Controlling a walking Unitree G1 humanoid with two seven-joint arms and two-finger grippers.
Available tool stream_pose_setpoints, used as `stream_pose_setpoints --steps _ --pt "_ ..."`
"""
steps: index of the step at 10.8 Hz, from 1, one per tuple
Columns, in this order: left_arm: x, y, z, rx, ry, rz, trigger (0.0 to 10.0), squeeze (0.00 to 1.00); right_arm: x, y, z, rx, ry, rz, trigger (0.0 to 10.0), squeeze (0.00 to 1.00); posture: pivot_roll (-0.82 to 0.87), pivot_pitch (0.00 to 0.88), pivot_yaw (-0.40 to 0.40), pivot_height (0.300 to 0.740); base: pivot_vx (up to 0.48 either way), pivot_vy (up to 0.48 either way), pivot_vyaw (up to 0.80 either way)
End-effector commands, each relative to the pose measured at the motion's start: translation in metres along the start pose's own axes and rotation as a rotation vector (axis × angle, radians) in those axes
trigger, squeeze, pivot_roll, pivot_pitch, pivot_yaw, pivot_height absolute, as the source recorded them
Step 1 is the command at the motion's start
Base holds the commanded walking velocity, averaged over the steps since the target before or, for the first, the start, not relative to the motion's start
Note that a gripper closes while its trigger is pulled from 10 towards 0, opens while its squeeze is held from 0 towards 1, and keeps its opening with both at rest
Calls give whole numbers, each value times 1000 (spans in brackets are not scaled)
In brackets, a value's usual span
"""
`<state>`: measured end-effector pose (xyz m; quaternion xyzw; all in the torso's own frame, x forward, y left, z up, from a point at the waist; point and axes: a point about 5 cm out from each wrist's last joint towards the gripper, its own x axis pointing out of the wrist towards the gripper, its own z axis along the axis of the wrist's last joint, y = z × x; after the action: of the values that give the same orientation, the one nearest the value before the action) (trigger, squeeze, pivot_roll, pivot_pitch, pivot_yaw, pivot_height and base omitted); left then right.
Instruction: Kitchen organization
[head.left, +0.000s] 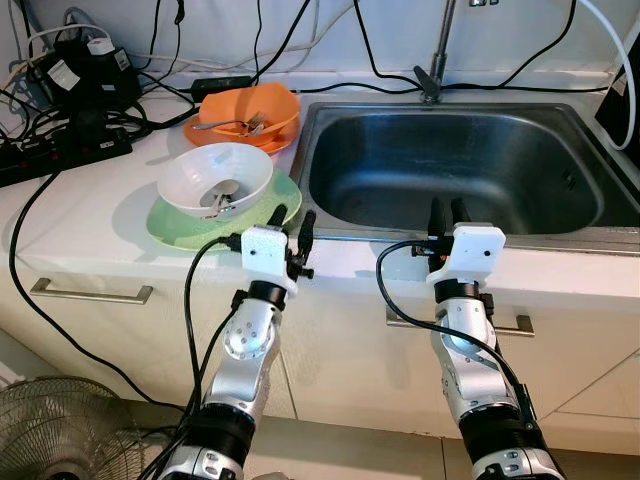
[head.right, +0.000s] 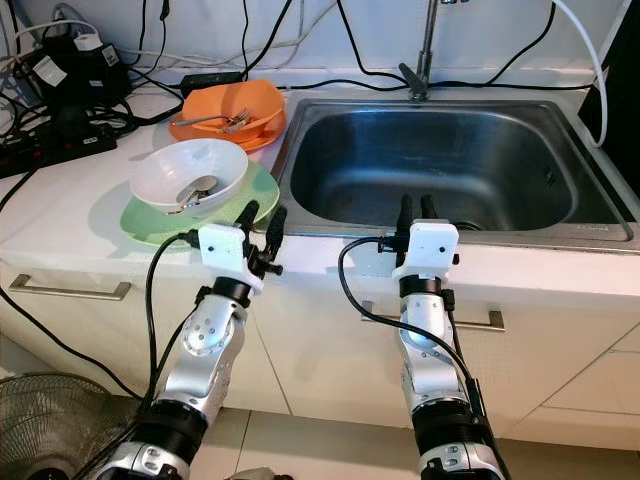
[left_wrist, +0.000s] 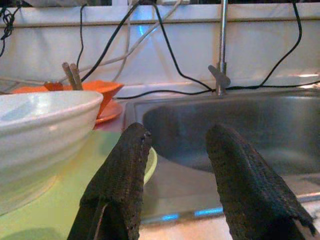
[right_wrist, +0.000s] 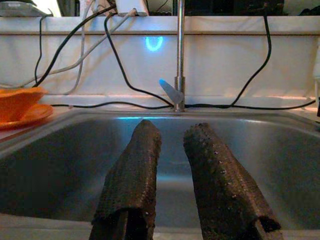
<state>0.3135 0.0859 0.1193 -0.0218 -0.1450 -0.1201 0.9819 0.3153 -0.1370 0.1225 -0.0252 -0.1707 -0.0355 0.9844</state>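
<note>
Dishes are waiting on the counter (head.left: 90, 230) in the left eye view: a white bowl (head.left: 215, 180) with a spoon (head.left: 222, 196) in it is sitting on a green plate (head.left: 170, 225), and behind it an orange bowl (head.left: 250, 108) holding cutlery is resting on an orange plate (head.left: 205, 135), all to the left of the steel sink (head.left: 460, 165). The left gripper (head.left: 293, 222) is hovering at the green plate's near edge with its jaws moderately apart and holding nothing; the right gripper (head.left: 447, 214) is pointing over the sink's front rim, its jaws narrowly parted and likewise holding nothing. In the right eye view the same layout is showing, with the left gripper's fingertips (head.right: 251, 211) just beside the plate rim. In the left wrist view the white bowl's wall is looming close beside one finger, the sink lying ahead. In the right wrist view the jaws are framing the basin and the tap (right_wrist: 179, 55). Judging the step as reaching for the white bowl, the left arm should be swinging leftward and rising over the rim, gripping the wall firmly and keeping it level so the spoon is not sliding out.
</note>
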Motion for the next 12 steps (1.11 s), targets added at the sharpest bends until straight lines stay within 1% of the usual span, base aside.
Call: stream_pose_setpoints --steps 1,5,12 --pt "1 1 0 4 2 7 10000 0 3 2 4 -9 -11 7 10000 0 57 0 78 740 0 0 0" --pt "1 -1 -1 0 4 5 10000 0 5 0 10 -11 -39 0 10000 0 59 0 73 740 0 0 0" --pt "1 0 -1 1 6 6 10000 0 6 2 11 -8 -43 4 10000 0 61 0 72 740 0 0 0"
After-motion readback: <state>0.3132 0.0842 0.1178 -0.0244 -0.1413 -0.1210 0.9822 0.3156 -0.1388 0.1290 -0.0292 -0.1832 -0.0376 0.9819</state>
